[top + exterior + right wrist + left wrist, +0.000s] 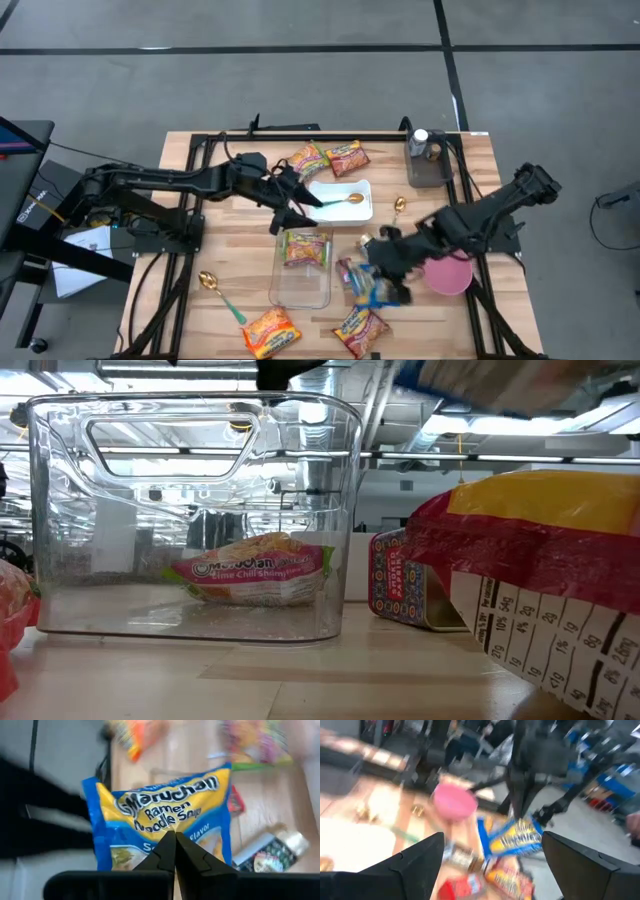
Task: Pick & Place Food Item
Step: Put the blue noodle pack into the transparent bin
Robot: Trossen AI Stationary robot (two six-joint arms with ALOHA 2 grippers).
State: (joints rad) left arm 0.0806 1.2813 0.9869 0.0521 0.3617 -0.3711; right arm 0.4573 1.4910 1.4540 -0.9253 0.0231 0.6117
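A blue and yellow ramen packet (160,815) is lifted over the table's right half, and my right gripper (175,845) is shut on it. The same packet (378,290) shows in the high view below my right gripper (382,262), between the clear container (300,285) and the pink bowl (450,275). A red-labelled ramen packet (305,248) lies flat on the container's floor at its far end. My left gripper (300,212) stands open and holds nothing, between the white plate (335,212) and the container's far end. My right gripper pinches the blue packet between its two fingers at the edge below the printed lettering (197,840), about midway along that edge. The fingers slant downward from the table's right side. The packet (512,837) hangs clear of the table under the gripper.
More ramen packets lie at the far edge (310,160) (347,157) and the near edge (270,332) (360,325). A spoon (352,198) lies on the plate. Another spoon (399,206) is to its right and a third, green-handled (220,295), lies left of the container. A dark tray with a bottle (425,160) stands at the far right.
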